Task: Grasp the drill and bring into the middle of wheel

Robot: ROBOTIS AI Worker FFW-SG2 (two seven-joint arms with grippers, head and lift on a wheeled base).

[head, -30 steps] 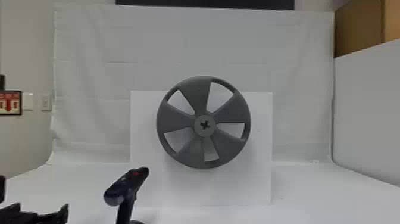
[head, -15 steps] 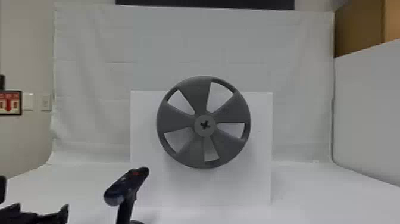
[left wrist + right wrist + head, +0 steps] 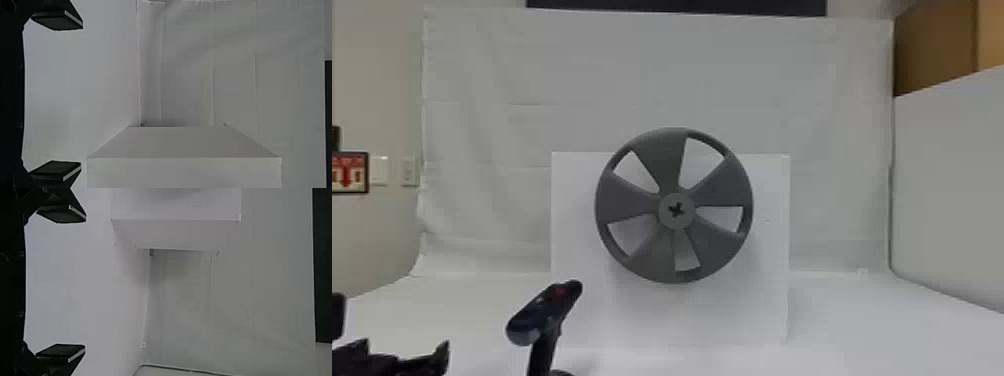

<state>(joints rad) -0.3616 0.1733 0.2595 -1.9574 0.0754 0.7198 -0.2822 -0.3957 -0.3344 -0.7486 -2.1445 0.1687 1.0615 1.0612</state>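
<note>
You have a beige wall [image 3: 377,230] beyond your left gripper [image 3: 404,352]. White cloth [image 3: 652,75] hangs farther off, to the gripper's right.

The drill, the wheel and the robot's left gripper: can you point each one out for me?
Drill [image 3: 544,310]: head view, on its dark upper body.
Wheel [image 3: 714,245]: head view, on a grey spoke.
Left gripper [image 3: 56,96]: left wrist view, midway between its fingertips.

We are seeing the wheel [image 3: 676,220] standing before the box [image 3: 762,305], with the curtain [image 3: 652,65] hanging behind both. Nearer to us, on the table [image 3: 862,325], the drill [image 3: 544,315] is standing left of the wheel, and the left gripper [image 3: 402,354] is lying farther left.
</note>
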